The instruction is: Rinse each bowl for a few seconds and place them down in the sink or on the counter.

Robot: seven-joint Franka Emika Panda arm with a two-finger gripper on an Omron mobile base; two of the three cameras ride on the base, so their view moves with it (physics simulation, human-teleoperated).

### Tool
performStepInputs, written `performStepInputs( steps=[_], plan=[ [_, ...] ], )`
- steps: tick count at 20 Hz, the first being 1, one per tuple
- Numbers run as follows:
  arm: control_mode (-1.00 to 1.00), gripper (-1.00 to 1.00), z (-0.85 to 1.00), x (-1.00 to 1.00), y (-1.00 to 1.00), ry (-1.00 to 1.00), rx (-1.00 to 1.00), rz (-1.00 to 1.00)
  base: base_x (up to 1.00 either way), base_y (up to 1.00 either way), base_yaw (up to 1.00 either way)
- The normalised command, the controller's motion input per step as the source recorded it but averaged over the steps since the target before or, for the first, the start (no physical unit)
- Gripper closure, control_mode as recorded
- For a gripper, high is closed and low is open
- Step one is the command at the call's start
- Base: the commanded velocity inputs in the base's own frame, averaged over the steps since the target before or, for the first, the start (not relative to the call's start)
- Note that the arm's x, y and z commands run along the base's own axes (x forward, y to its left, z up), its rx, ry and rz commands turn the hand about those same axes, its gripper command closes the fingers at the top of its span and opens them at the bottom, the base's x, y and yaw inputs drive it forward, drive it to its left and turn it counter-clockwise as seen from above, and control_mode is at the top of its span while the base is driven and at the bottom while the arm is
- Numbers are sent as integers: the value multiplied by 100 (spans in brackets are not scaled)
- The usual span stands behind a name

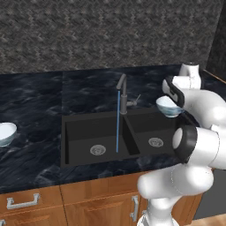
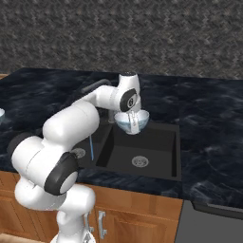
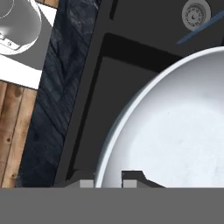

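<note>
Taking the sink (image 1: 79,132) as the landmark: in the left base view, far to its left, one bowl (image 1: 6,133) sat on the glossy black surface (image 1: 31,101), well apart from the basins. The left basin held a round silver drain (image 1: 98,150), and a thin blue stream of water (image 1: 118,119) fell from the gooseneck faucet (image 1: 123,95) into that basin. The faucet stood at the sink's back edge, at the divider between the basins. Over the right basin, the second bowl (image 2: 131,120) hung upright in the air above its drain (image 2: 139,161), clear of the stream. The pincer (image 2: 134,124) was clenched on this bowl's rim, one fingertip (image 3: 131,178) inside the bowl and the other outside, as the hand view showed.
</note>
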Motion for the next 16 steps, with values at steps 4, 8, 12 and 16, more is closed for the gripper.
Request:
performStepInputs(
  steps=[4,8,12,16],
  plan=[
    [-100,100,-1,3,43,-5,3,13,0,0,0],
    [-100,100,-5,0,43,-7,0,12,0,0,0],
    [-100,100,-11,2,48,-6,0,10,0,0,0],
    [-100,100,-13,8,47,-5,0,9,0,0,0]
  ],
)
